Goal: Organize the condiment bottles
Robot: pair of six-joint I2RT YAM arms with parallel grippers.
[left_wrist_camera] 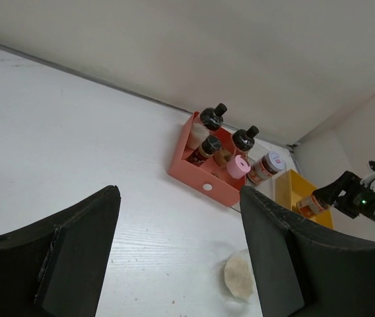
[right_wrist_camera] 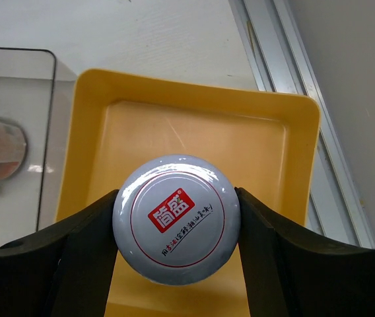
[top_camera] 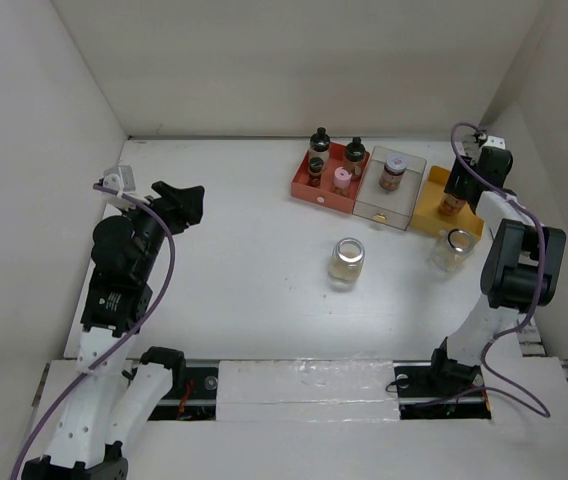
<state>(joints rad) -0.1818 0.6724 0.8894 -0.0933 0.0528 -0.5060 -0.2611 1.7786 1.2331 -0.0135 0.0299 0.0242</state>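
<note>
holding a pale-lidded jar (right_wrist_camera: pixel 174 198) by its sides, the right hand (right_wrist_camera: pixel 175 224) hangs over the yellow tray (right_wrist_camera: pixel 194 119); whether the base touches is hidden. best to lower it straight and upright, clear of the walls, parting the fingers only once it stands. the left hand (left_wrist_camera: pixel 177 257) hangs half-open, empty, above the tabletop (left_wrist_camera: pixel 75 132).

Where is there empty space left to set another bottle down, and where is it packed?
Widest bare patch: table between left gripper and red tray. More room between the middle clear jar and the table's near edge. Crowded: red tray's four bottles; mostly empty: the yellow tray, where the right gripper clamps a lidded jar.
</note>
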